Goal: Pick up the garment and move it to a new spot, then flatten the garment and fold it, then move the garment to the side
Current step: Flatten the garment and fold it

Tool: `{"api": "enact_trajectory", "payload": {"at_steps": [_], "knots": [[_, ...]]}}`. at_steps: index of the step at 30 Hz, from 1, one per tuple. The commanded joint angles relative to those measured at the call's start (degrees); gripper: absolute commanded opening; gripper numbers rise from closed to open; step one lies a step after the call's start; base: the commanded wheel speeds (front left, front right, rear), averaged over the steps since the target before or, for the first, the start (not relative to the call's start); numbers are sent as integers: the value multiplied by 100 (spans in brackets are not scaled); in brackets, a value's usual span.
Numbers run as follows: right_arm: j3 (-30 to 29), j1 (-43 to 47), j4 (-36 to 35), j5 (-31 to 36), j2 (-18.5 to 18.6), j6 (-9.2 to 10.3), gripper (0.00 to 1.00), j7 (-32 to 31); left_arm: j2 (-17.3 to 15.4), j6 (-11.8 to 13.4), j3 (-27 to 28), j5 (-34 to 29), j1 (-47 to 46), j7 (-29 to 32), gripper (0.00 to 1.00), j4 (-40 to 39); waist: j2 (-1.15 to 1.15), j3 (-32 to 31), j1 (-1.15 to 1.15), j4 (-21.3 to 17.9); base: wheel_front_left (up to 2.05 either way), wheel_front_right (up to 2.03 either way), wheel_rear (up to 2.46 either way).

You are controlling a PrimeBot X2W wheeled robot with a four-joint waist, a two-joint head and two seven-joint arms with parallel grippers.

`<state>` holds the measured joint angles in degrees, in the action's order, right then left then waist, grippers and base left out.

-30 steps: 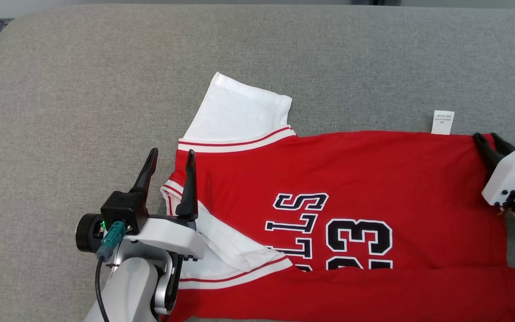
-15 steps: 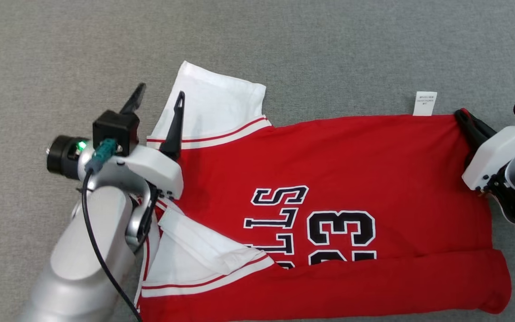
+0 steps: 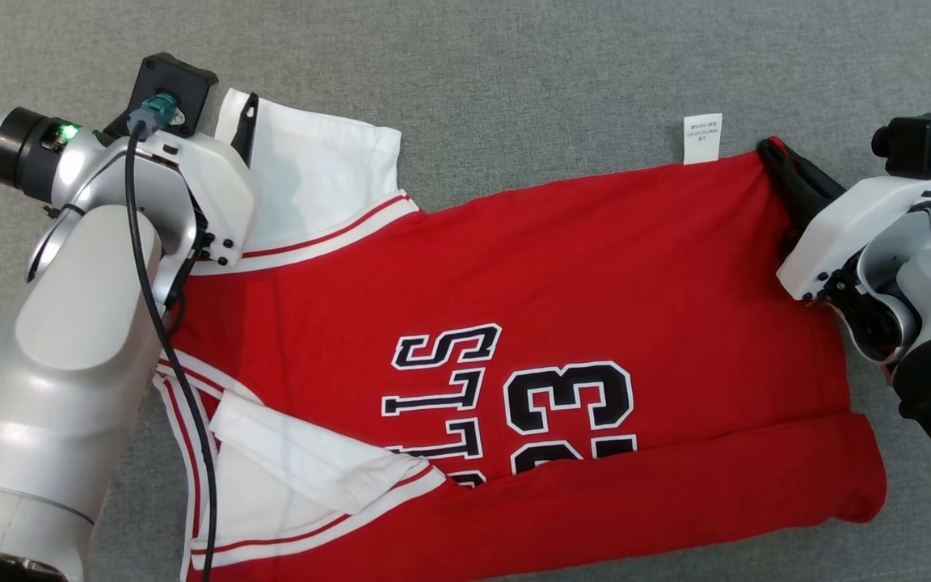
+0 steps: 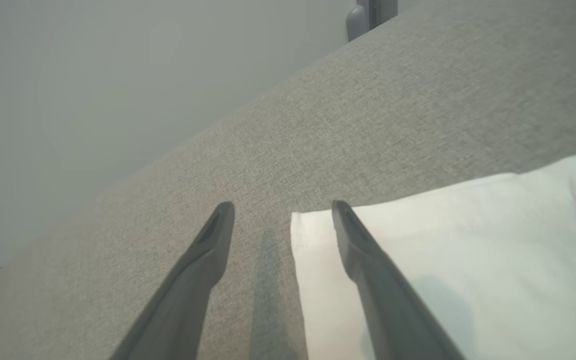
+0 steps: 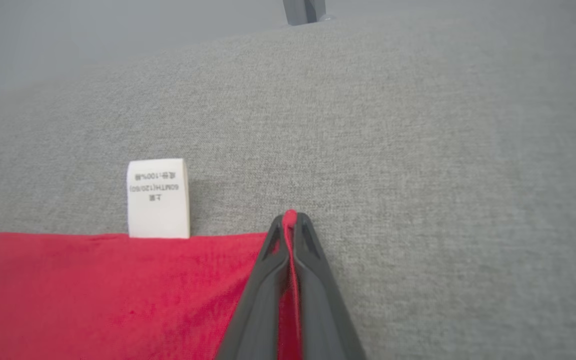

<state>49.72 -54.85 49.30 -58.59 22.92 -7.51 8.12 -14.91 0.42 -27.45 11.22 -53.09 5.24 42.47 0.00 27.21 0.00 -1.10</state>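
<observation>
The right gripper (image 5: 290, 218) pinches the red jersey's (image 3: 595, 267) corner. The left gripper (image 4: 283, 206) gapes wide above the coarse grey table (image 3: 514, 73).

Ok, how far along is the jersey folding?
Done: the jersey lies flat on the grey surface, its near edge folded over the lettering. In hand: the right gripper is shut on the far right corner; the left gripper stands open astride the edge of the white sleeve. Left: the remaining fold and moving it aside.

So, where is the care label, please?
The care label sits upper right in the head view, on the far edge of the jersey, beside the right end effector.
</observation>
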Motion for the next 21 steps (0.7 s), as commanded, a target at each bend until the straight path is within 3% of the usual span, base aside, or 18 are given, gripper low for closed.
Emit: {"api": "enact_trajectory", "payload": {"at_steps": [1, 15, 16, 18, 21], "knots": [[111, -23, 57, -75, -42, 4, 0, 7, -53, -49, -19, -28, -209, 92, 100, 208, 0, 66, 0, -67, 0, 0, 0], [554, -148, 152, -416, -47, 5, 0, 125, 23, -303, -361, -149, -663, 172, 100, 1100, 0, 166, 0, -108, 0, 0, 0], [583, -150, 159, -431, -40, 5, 0, 134, 37, -335, -386, -147, -677, 157, 72, 1140, 0, 163, 0, -102, 0, 0, 0], [644, -164, 168, -478, -29, 5, 0, 154, 55, -389, -438, -149, -689, 147, 0, 1226, 0, 156, 0, -92, 0, 0, 0], [720, -177, 187, -550, -2, 5, 0, 166, 82, -424, -473, -119, -719, 99, 0, 1334, 0, 138, 0, -70, 0, 0, 0]]}}
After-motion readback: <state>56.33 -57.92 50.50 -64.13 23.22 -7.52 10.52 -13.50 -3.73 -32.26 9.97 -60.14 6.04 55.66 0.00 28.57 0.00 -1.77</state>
